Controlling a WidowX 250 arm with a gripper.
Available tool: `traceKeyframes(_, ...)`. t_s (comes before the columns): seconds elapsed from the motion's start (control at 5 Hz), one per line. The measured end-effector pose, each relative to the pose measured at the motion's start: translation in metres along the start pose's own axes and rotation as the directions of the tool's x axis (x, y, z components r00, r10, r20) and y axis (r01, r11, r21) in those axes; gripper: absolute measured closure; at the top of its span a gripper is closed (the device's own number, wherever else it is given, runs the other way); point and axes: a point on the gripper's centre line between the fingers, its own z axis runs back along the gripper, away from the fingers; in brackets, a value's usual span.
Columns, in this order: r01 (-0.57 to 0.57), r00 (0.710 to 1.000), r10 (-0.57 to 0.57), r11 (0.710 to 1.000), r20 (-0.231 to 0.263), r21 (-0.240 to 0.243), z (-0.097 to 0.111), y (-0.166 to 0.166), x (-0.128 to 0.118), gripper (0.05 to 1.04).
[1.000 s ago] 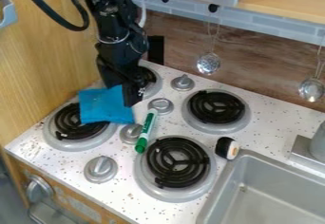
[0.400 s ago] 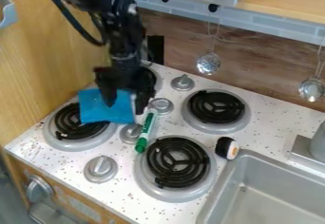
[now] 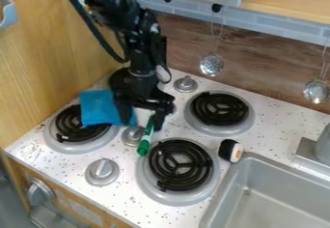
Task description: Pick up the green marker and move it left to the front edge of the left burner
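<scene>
- Blue cloth (image 3: pixel 97 107): partly over the burner (image 3: pixel 78 134) near the worktop's (image 3: pixel 67 168) left edge.
- My hand (image 3: pixel 141 116): spread, above the cloth's right side; I judge I'm lining up.
- Green marker (image 3: pixel 145 140): inward from the front edge; gripping it would call for centring first.

Green-and-white marker (image 3: pixel 146 137), capped, lying on speckled countertop (image 3: pixel 124 198) between coil burners (image 3: pixel 164 178)

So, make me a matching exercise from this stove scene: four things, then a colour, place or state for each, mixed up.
Things:
1. Marker
2. Cloth
3. Gripper
4. Left hanging utensil

Descriptions:
A. In front of the wooden backsplash
B. Open, above the stove top
C. Green and white
D. Blue

Right pairs: 1-C, 2-D, 3-B, 4-A
</scene>
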Motion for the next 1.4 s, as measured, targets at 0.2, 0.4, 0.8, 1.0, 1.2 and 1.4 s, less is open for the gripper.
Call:
traceKeyframes(0.2, -0.020, 1.000, 0.019, 0.999, -0.019, -0.049, -0.008, -0.009, 0.002, 0.082)
traceKeyframes(0.4, -0.057, 0.998, 0.054, 0.994, -0.037, -0.094, -0.012, -0.015, 0.000, 0.082)
traceKeyframes(0.8, -0.077, 0.995, 0.072, 0.995, -0.069, -0.062, -0.022, -0.012, 0.001, 0.082)
traceKeyframes(1.0, -0.055, 0.997, 0.054, 0.998, -0.064, -0.013, -0.022, -0.005, 0.002, 0.082)
traceKeyframes(1.2, -0.054, 0.995, 0.054, 0.999, -0.085, 0.002, -0.027, -0.003, 0.000, 0.082)
traceKeyframes(1.4, -0.065, 0.992, 0.064, 0.998, -0.111, -0.003, -0.028, -0.004, 0.000, 0.082)
